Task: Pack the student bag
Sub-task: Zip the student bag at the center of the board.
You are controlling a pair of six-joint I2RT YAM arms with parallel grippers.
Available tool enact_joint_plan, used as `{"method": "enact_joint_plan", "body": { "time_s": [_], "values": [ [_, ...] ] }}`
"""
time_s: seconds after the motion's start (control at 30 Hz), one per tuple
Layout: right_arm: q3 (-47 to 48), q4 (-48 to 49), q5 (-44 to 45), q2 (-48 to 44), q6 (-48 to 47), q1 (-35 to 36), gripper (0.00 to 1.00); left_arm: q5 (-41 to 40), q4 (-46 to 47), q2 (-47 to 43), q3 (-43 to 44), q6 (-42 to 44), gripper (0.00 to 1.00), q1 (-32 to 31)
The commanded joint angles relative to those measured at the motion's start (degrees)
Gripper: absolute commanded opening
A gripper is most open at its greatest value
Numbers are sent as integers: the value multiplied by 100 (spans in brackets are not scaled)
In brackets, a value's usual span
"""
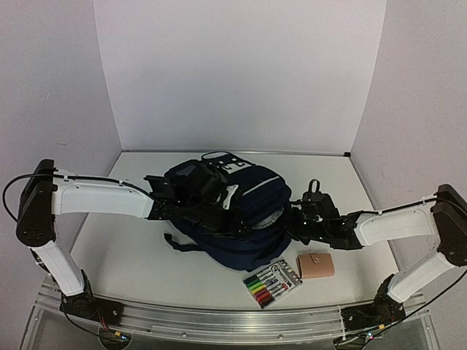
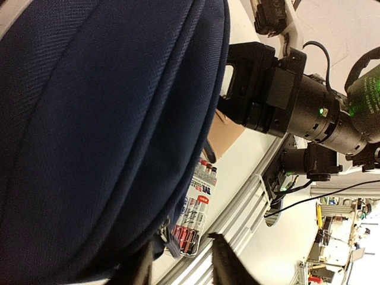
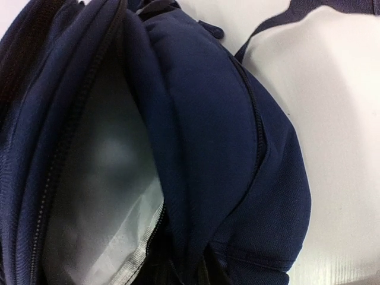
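The large navy-blue fabric backpack point(image 1: 233, 211) is seen in the middle of the white table point(image 1: 124, 251), grey-lined mouth turned toward the right gripper point(image 1: 293, 219) (its grip cannot be told), left gripper point(image 2: 181, 266) slightly parted alongside.

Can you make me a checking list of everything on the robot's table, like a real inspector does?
Surface: white table, flat.
Job's things: student bag lies mid-table; one zipped pocket gapes, showing grey lining.
Clutter: marker pack and small tan pouch lie on the table near the bag, not inside it.
Grippers: left gripper is over the bag's middle, right gripper at its right; can't tell if either's jaws are shut.
Cables: black cable loops off the left arm; more sit by both bases.
Surroundings: white walls; metal rail along the near edge.
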Motion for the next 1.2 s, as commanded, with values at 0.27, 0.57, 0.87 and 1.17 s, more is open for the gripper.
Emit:
{"method": "enact_joint_plan", "body": {
  "time_s": [0.27,0.57,0.87,1.17],
  "values": [
    [795,-1429,1084,-1067,-833,834,61,36,870,-2191,-2237,-862,66,1134],
    [1551,-2195,1507,-776,-916,2151,59,-17,1680,-2314,-2570,-1085,67,1603],
    [1974,-2627,1830,4,-573,2516,43,-83,2033,-2028,-2753,-1329,56,1642],
    [2443,-2751,1804,549,-833,2519,40,-83,2117,-1767,-2728,-1368,51,1668]
  ]
}}
